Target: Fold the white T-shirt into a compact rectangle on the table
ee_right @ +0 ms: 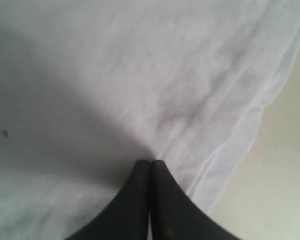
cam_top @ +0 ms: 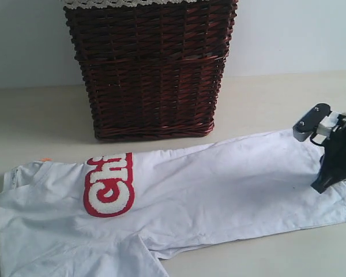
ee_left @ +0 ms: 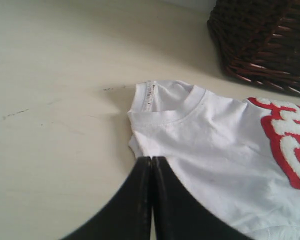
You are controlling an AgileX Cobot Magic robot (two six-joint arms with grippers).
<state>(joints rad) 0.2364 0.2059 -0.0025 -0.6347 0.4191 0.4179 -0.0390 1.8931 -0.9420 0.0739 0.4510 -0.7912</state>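
Observation:
The white T-shirt lies flat on the table as a long strip, neck to the left and hem to the right, its red patch with white letters facing up. My right gripper is down on the hem end. In the right wrist view it is shut and empty, down on the T-shirt just inside the stitched hem. My left gripper is shut above the shoulder edge of the T-shirt, just below the ribbed collar. The exterior view does not show the left gripper.
A dark wicker basket with a lace rim stands behind the shirt, close to its far edge; a corner of the basket shows beyond the collar. A sleeve sticks out toward the front. Bare table lies beside the shoulder.

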